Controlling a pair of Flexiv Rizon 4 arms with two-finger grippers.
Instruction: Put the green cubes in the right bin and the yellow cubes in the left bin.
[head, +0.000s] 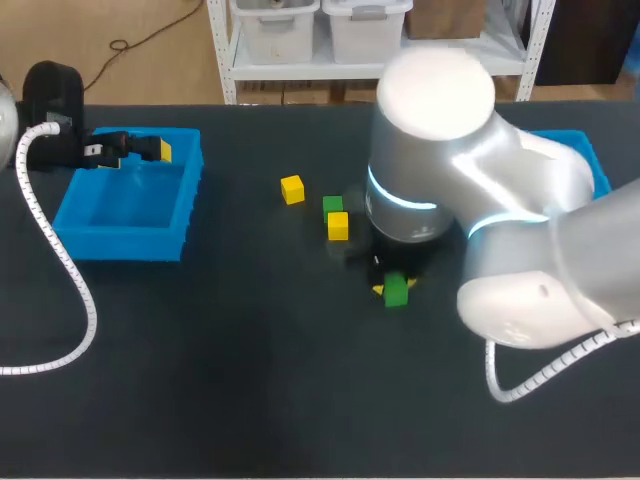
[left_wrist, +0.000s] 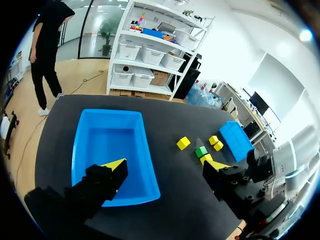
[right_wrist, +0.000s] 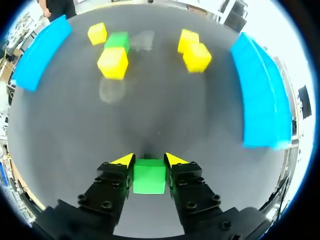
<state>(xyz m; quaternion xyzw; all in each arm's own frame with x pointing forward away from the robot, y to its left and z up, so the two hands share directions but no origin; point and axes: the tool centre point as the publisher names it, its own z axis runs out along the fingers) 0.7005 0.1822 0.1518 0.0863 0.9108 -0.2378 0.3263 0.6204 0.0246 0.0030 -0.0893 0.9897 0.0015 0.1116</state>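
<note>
**A:** Where is the right gripper (right_wrist: 149, 161)?

**B:** Just right of centre in the head view, under the bulky right arm (head: 520, 220). Its fingers press a green cube (right_wrist: 149, 176) from both sides.

**A:** And the left gripper (left_wrist: 165, 164)?

**B:** It hangs over the left bin (head: 125, 238) in the upper left of the head view, fingers spread wide with nothing between them.

**A:** The other cubes?

**B:** Near the middle of the counter (head: 250, 380) lies a yellow cube (head: 292, 189). To its right, a second yellow cube (head: 338, 225) touches a second green cube (head: 332, 205). Ahead of the right gripper, two more yellow cubes (right_wrist: 196, 56) sit together near the right bin (right_wrist: 262, 95).
</note>
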